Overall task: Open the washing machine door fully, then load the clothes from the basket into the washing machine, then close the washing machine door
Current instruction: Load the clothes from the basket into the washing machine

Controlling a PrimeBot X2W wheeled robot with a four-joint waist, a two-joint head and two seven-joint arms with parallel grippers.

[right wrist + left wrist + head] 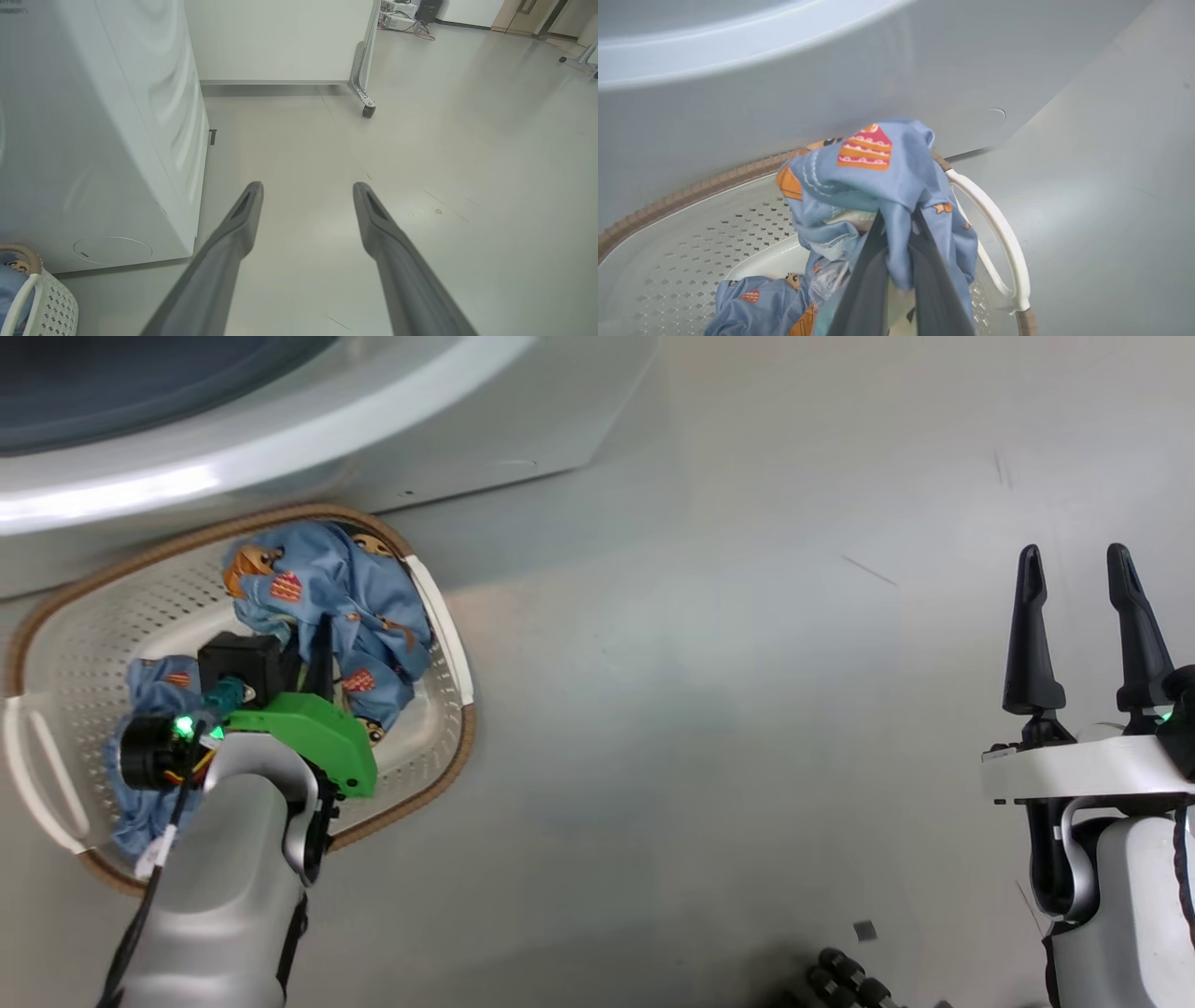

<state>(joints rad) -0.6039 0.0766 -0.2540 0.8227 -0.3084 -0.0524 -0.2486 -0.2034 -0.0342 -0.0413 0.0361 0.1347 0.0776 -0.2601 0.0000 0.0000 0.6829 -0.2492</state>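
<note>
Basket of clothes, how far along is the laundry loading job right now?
Done: whether the door is fully open can't be told here. In hand: the left gripper is shut on one of the clothes, over the basket. Left: more blue cloth lies in the basket, so further trips to the washing machine, then closing the door. The right gripper is open, idle over the floor.

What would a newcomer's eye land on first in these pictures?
Most striking are the blue printed clothes bunched in the white basket, with the left gripper shut on a fold of them. Right behind the basket stands the big white washing machine. At the lower right of the head view, the right gripper hangs open above the grey floor.
</note>
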